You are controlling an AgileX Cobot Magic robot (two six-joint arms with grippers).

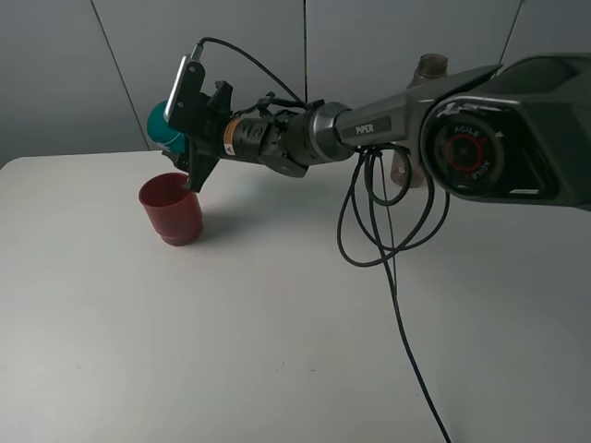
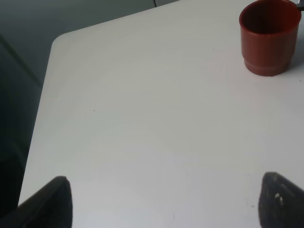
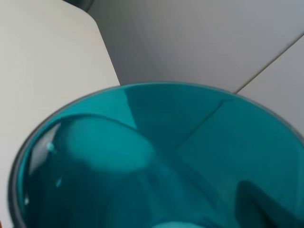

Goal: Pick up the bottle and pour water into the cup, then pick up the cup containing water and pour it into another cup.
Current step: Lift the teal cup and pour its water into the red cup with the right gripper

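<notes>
1. right gripper (image 1: 187,129) clamped on the teal cup (image 1: 159,127), tipped just above the red cup (image 1: 172,210), far left;
2. left gripper (image 2: 164,202) spread wide apart;
3. bottle (image 1: 430,66) stands far right behind the arm (image 1: 369,125).

We are counting two cups — one teal cup (image 1: 162,129) and one dark red cup (image 1: 172,210). We are also counting one bottle (image 1: 430,69), one white table (image 1: 231,351) and one robot arm (image 1: 369,125) — that arm is showing in the high view.
</notes>
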